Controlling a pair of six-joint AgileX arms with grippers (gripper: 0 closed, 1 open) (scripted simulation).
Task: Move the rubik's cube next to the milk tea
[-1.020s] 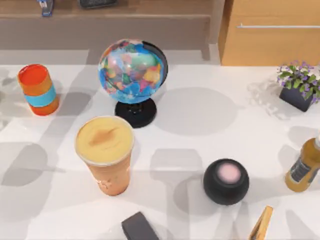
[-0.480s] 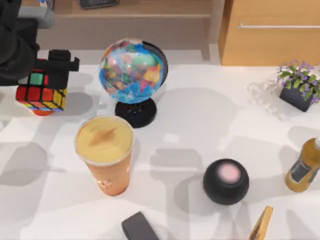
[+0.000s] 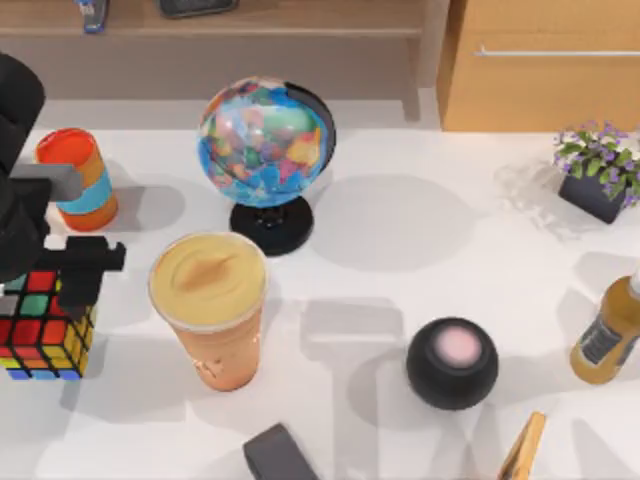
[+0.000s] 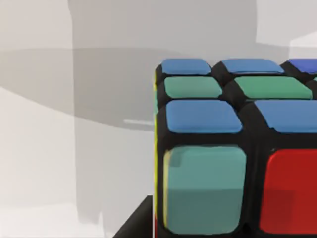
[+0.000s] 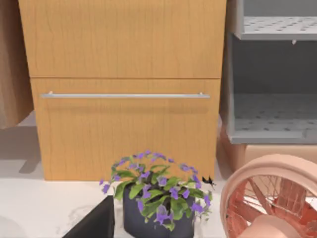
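The rubik's cube (image 3: 40, 335), with red, green, yellow and blue squares, is held at the table's left side by my left gripper (image 3: 45, 295), which is shut on it. One black finger (image 3: 88, 268) runs over its right side. The cube stands apart from the milk tea (image 3: 210, 305), a tall tan cup with a wide creamy top, which is just to its right. A shadow lies on the table beside the cube. In the left wrist view the rubik's cube (image 4: 237, 148) looms close over the white table. My right arm is parked off to the right, facing a wooden cabinet (image 5: 124, 74).
Behind the cup stands a globe (image 3: 265, 150), with an orange cylinder with a blue band (image 3: 78, 180) at the back left. A black round speaker (image 3: 452, 362), a bottle (image 3: 608, 335) and a flower pot (image 3: 600, 175) occupy the right. A dark block (image 3: 280, 455) lies at the front edge.
My left arm came into view with the cube at the back left over the orange cylinder. It has since carried the cube toward the front, level with the milk tea.
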